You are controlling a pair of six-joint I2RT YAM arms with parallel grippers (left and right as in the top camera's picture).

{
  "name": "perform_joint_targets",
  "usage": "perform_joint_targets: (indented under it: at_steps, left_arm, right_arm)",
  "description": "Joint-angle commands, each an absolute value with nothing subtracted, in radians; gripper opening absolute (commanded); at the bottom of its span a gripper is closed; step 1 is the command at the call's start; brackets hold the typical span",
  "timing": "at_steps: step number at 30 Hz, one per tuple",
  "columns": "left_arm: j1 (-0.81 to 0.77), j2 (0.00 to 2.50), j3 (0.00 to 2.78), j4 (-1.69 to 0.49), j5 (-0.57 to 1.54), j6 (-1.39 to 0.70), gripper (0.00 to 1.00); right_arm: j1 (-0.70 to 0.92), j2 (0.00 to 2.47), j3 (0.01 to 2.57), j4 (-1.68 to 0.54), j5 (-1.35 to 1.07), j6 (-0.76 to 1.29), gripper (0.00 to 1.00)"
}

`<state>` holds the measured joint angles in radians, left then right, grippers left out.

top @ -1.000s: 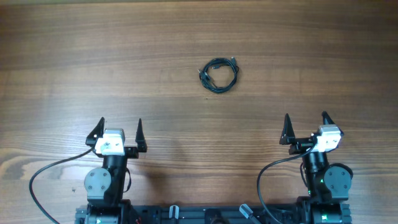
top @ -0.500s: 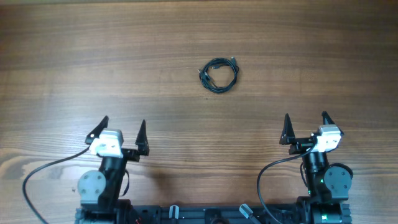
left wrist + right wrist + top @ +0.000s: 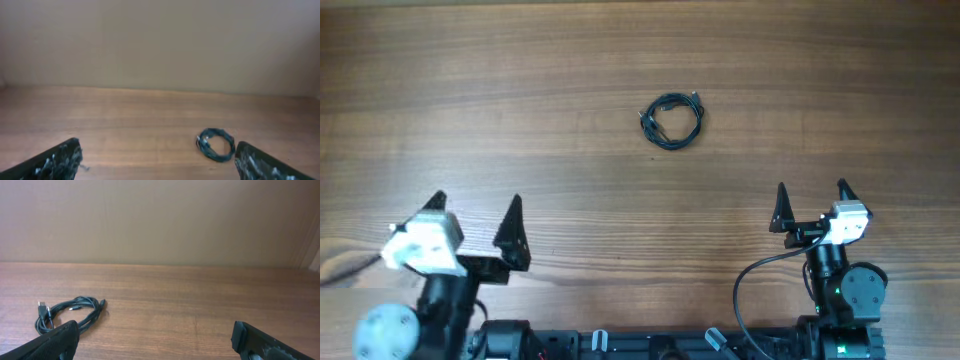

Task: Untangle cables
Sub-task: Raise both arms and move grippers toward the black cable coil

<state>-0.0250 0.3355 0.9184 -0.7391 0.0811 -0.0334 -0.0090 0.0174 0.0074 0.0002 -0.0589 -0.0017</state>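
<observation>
The cables (image 3: 672, 120) lie as one small black coil with small plug ends on the wooden table, centre-far in the overhead view. The coil also shows in the left wrist view (image 3: 216, 145) and the right wrist view (image 3: 67, 312). My left gripper (image 3: 478, 225) is open and empty at the near left, far from the coil. My right gripper (image 3: 811, 205) is open and empty at the near right, also well short of the coil.
The wooden table (image 3: 520, 100) spreads all around the coil. The arm bases and their thick black cables (image 3: 750, 290) sit along the near edge. A plain wall stands behind the table in both wrist views.
My left gripper has swung left and risen toward the camera, still open. The right arm and the coil have not moved.
</observation>
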Motion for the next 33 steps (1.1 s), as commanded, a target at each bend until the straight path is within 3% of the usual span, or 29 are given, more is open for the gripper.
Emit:
perform_joint_targets:
  at_steps: [1, 5, 9, 33]
  left_arm:
    - [-0.02, 0.527, 1.143, -0.873, 0.05, -0.046, 1.0]
    - [-0.02, 0.754, 1.333, -1.028, 0.025, -0.046, 1.0]
    - [-0.02, 0.842, 1.363, -1.029, 0.025, -0.046, 1.0]
    - [-0.02, 0.846, 1.363, -0.938, 0.103, -0.041, 1.0]
  right_arm:
    - [-0.004, 0.005, 0.005, 0.002, -0.046, -0.007, 1.0]
    - [-0.004, 0.005, 0.005, 0.002, -0.046, -0.007, 1.0]
    - [-0.004, 0.005, 0.005, 0.002, -0.046, -0.007, 1.0]
    - [-0.004, 0.007, 0.005, 0.006, -0.087, 0.087, 1.0]
